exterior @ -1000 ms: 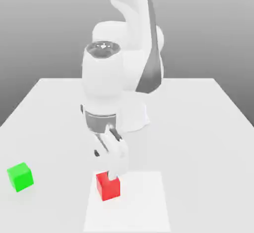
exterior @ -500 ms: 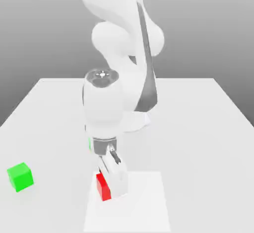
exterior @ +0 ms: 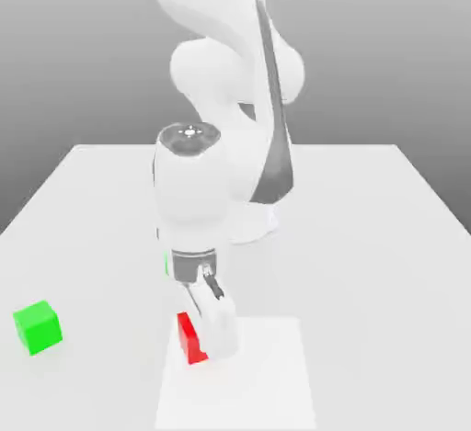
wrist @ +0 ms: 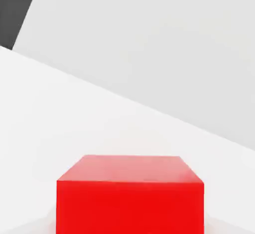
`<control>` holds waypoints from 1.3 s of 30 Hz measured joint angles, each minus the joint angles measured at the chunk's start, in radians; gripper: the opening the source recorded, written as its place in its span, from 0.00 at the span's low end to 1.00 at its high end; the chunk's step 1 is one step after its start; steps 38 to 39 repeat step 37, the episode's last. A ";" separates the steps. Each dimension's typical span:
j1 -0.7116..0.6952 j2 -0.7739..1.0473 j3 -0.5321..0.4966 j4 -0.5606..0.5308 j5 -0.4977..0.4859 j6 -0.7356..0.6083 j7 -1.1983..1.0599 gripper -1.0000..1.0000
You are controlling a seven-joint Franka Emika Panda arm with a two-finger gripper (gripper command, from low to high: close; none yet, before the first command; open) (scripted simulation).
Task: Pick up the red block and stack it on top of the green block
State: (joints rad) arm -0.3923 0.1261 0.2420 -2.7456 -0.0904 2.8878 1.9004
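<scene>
The red block (exterior: 190,339) sits near the table's front, at the left edge of a lighter square patch (exterior: 267,383). My gripper (exterior: 208,346) reaches straight down over it and is shut on it, and the white hand covers the cube's right part. In the hand view the red block (wrist: 130,195) looms large and close. The green block (exterior: 38,327) stands alone on the table far to the exterior view's left, well apart from the gripper.
The arm's white base (exterior: 250,220) rises from the middle of the white table (exterior: 386,236), behind the hand. Open table surface lies between the red and green blocks and to the exterior view's right.
The hand dropped over the red block, then its jaws closed on it. The block now sits slightly higher in the picture than half a second ago. The green block has not moved.
</scene>
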 joint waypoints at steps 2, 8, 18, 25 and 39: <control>-0.001 -0.031 0.008 -0.005 0.028 -0.025 -0.021 0.00; -0.001 -0.105 0.020 -0.027 0.078 -0.089 -0.061 0.00; -0.188 -0.100 -0.112 0.072 0.093 -0.184 0.286 0.00; -0.340 -0.083 -0.200 0.155 0.090 -0.251 0.574 0.00; -0.365 0.105 -0.225 0.188 0.078 -0.096 0.666 1.00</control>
